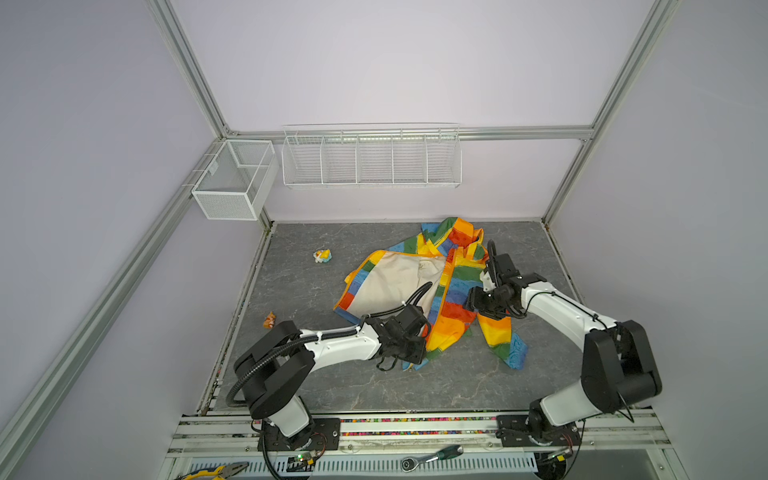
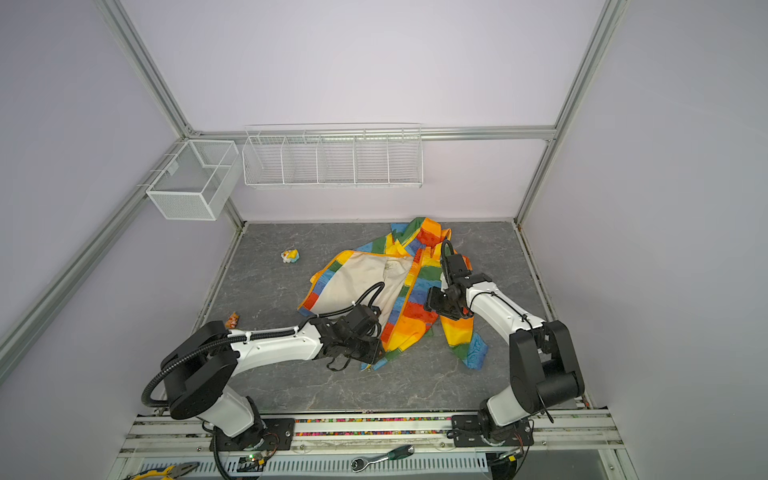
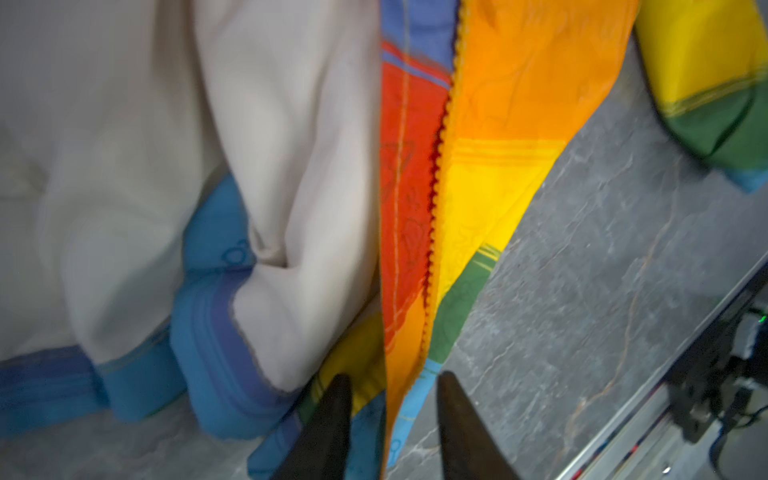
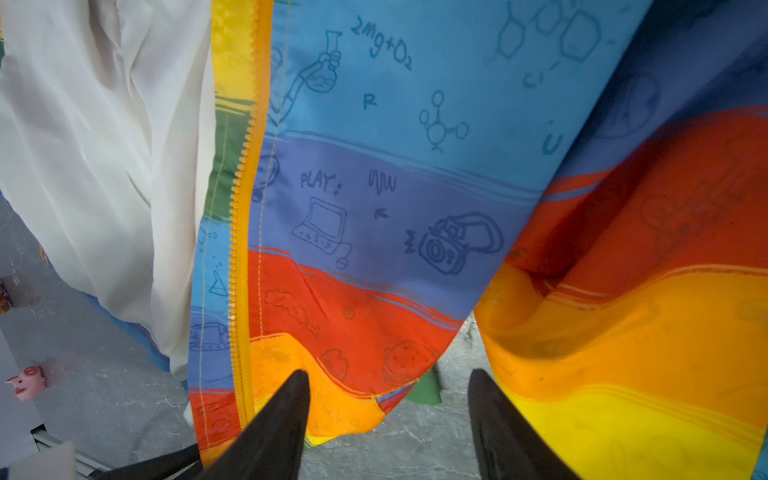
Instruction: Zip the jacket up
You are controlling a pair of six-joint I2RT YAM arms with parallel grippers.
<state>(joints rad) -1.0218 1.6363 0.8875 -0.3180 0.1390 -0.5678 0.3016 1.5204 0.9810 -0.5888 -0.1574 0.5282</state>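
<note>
The jacket point(image 1: 455, 291) is banded in red, orange, yellow, green and blue, printed with line doodles, lined in cream, with an orange-yellow zipper point(image 4: 240, 232); the bench point(image 1: 316, 291) is recorded as veined grey.

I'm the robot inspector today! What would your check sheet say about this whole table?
Surface: grey marbled table, no spills seen.
Job's things: the jacket lies spread open, cream lining up, zipper undone.
Clutter: yellow toy, orange toy on table; pliers, ratchet on front rail.
Grippers: left gripper jaws apart around jacket's bottom edge; right gripper open over striped front.
Cables: black hose along left arm.
Surroundings: wire rack, mesh basket on walls.
</note>
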